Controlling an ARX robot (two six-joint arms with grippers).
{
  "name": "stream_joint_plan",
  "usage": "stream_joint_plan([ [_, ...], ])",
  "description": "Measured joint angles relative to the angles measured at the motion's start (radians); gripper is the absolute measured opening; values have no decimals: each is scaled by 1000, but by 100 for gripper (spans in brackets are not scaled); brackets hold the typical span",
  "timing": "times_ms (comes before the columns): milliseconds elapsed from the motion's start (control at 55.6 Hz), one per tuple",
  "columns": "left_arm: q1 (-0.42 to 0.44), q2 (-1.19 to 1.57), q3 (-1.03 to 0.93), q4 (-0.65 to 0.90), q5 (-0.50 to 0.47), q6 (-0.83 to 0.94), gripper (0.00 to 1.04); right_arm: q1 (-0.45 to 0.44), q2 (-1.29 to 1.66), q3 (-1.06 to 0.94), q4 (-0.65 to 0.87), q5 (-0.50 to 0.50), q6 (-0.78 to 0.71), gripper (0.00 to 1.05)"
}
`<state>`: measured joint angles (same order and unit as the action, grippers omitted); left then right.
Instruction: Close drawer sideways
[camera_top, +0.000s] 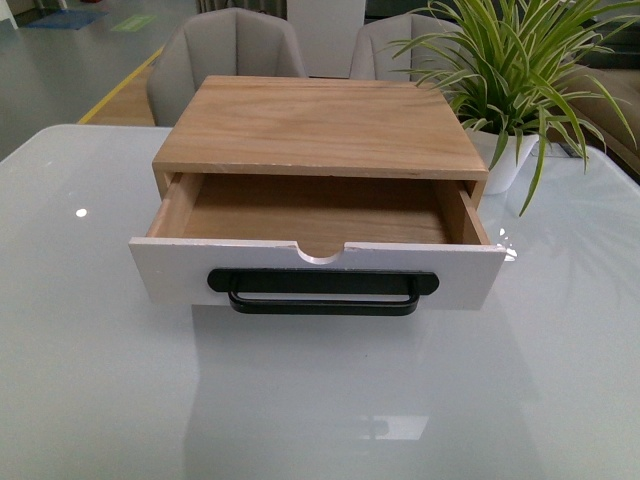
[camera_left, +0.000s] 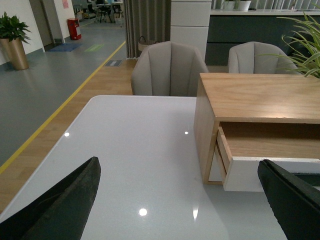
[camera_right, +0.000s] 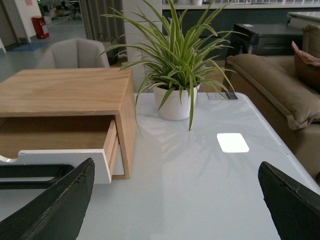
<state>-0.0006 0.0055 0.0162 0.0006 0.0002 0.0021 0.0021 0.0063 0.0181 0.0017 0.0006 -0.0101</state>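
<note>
Black left fingers (camera_left: 65, 210) and right fingers (camera_right: 55, 210) frame the wrist views, both pairs spread wide and released, gripping nothing. Neither pair touches the drawer (camera_top: 315, 225). It stands on the pale glossy counter (camera_top: 320, 420), pulled out toward the near side of its light-wood case (camera_top: 320, 125), black bar handle (camera_top: 322, 283) facing near. Far right, beside the case — a potted plant (camera_top: 510, 150).
</note>
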Motion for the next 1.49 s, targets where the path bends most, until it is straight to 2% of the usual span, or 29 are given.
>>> stream_joint_plan([
  [791,0,0,0,0,0,0,96,0,0,0,0,0,0,96],
  [809,3,7,3,-13,15,0,96,0,0,0,0,0,0,96],
  [845,3,89,66,-179,105,-1,96,0,17,10,-35,-4,-13,96],
  [899,-31,181,105,-264,117,-5,96,6,92,44,-109,-7,-42,96],
  [935,-56,224,107,-262,111,-8,96,12,156,52,-98,-5,-72,96],
  [1097,-196,462,121,-37,91,6,96,67,517,78,162,-49,-239,96],
  [1222,-264,811,162,259,226,128,96,98,844,159,346,-138,-436,96],
  [1312,-297,1072,196,416,272,259,96,111,1038,224,389,-156,-561,96],
  [1492,-342,1335,254,507,342,440,96,151,1234,317,382,-178,-720,96],
])
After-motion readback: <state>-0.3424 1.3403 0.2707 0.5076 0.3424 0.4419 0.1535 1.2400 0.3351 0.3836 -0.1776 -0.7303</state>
